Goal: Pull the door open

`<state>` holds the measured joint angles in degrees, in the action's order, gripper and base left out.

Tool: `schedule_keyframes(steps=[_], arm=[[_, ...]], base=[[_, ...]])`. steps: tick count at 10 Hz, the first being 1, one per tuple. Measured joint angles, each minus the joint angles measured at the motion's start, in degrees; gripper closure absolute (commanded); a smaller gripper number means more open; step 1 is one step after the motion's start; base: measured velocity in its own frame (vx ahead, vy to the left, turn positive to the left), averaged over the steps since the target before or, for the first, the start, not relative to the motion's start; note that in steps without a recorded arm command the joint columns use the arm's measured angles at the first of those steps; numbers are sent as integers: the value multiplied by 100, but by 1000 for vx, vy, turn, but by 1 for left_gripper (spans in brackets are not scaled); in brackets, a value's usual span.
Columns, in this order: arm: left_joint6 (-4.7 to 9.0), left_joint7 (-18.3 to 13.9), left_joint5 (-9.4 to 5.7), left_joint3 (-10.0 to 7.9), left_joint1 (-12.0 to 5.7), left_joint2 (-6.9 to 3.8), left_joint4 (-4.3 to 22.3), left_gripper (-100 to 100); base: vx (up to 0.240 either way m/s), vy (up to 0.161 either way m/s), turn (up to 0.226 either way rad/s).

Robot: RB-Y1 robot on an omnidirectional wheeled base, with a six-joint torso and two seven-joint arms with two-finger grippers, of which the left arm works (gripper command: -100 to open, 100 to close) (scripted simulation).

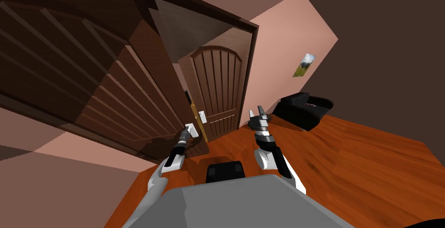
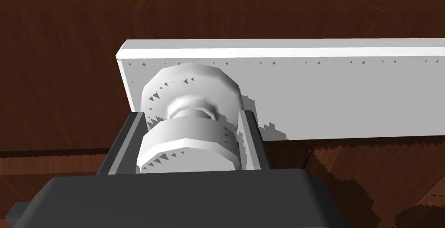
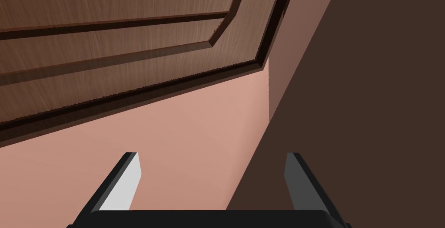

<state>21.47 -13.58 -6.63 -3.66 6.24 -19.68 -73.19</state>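
Door (image 1: 130, 90) gripped at its knob by the left end effector (image 1: 189, 130), left half of the head view.

Dark brown and slatted, the door leaf runs from the upper left of the head view down to centre, swung off its dark frame (image 1: 251, 64). The left arm stretches straight forward from lower centre to the leaf's free edge. The left wrist view adds the grip itself: both fingers (image 2: 251, 139) press the sides of a white round knob (image 2: 191, 108) on a white plate (image 2: 347, 95). The right arm is bent upward right of centre, and the right end effector (image 1: 259, 114) points up, apart from the door. The right wrist view shows its fingers (image 3: 129, 173) spread wide and empty.
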Motion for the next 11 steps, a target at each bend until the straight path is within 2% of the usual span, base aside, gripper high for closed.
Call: schedule_keyframes(steps=[2,3,5,10,11], arm=[[-10,3,3,9,18,6,12,100],[-12,3,3,10,22,7,15,100],[76,-109,-7,115,93,-136,-78,100],[256,-402,-8,485,426,-461,-291,100],[309,-483,-15,567,489,-556,-350,100]], base=[[-6,-1,3],[-148,105,-164],[-225,102,-180],[-211,119,-144],[-242,143,-168]])
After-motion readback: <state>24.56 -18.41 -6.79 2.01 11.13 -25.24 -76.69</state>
